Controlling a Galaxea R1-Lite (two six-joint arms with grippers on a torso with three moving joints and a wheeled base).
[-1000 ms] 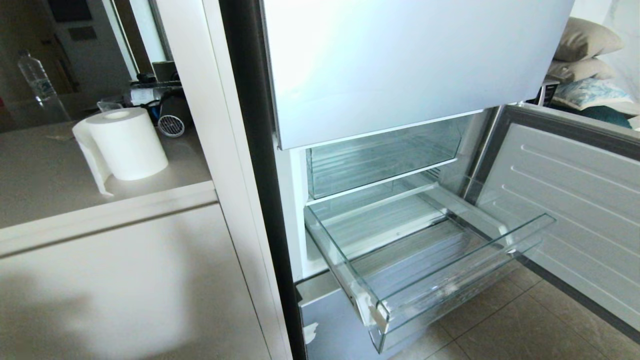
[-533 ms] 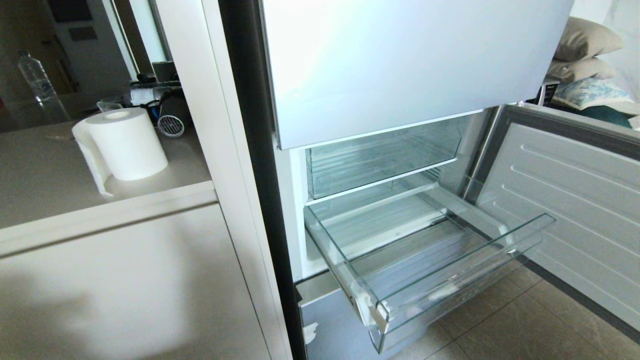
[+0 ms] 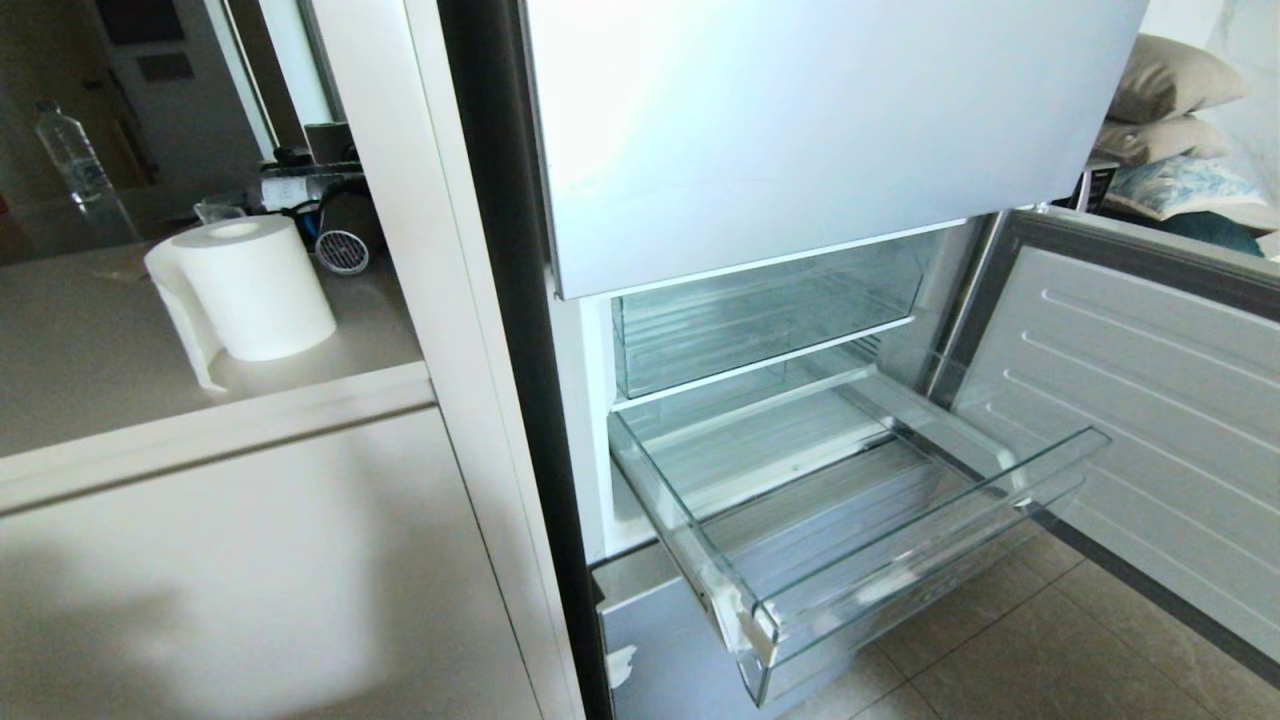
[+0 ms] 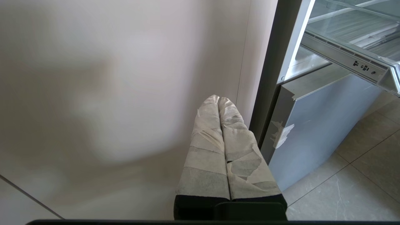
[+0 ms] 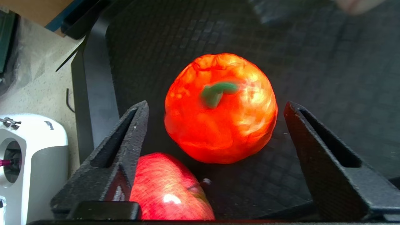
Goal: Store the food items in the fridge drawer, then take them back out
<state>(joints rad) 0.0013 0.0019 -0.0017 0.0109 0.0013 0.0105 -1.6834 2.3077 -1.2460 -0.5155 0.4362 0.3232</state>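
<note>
Right gripper (image 5: 215, 109) hangs spread around the glossy orange fruit (image 5: 220, 107) on a dark tray (image 5: 328, 62); red apple (image 5: 168, 190) at seven o'clock. Light, slick: squeeze its widest girth.

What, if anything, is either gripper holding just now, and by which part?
Nothing is held. The right gripper stands open around the orange piece without touching it; the red piece lies beside. The left gripper is shut on nothing.
</note>
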